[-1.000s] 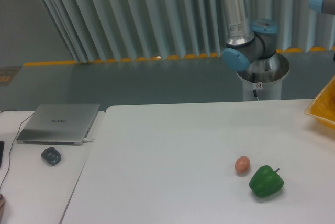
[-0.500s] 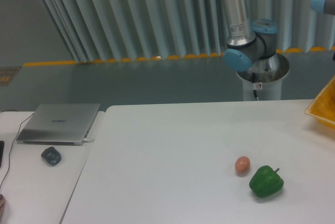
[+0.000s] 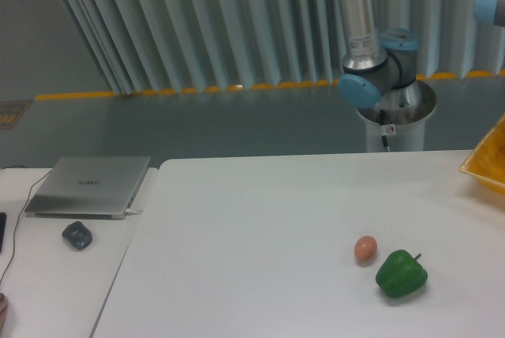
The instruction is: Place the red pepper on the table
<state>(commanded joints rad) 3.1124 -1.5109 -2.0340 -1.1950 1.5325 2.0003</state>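
Pepper of the red kind shows nowhere in our view; we see only the green pepper (image 3: pixel 401 274) lying on the table (image 3: pixel 252 227), with a small brownish egg (image 3: pixel 364 249) just beside it on its left. Both sit exactly where they were a second ago. At the right edge a corner of a yellow bin (image 3: pixel 488 166) pokes in, and we judge the red pepper may be there or off-frame with the arm's tool.

What has changed is slight: the blue joint (image 3: pixel 491 2) at the top right has drifted a little further right and down, while the arm's base (image 3: pixel 377 69) behind the table barely shifts. We read that as the arm working off-frame, so the placing is not yet done.

Our gripper is outside the picture, so whether its fingers are apart or clamped we cannot say. On the side desk (image 3: pixel 47 275) the laptop (image 3: pixel 89 185) and a dark mouse (image 3: pixel 77 234) rest untouched.
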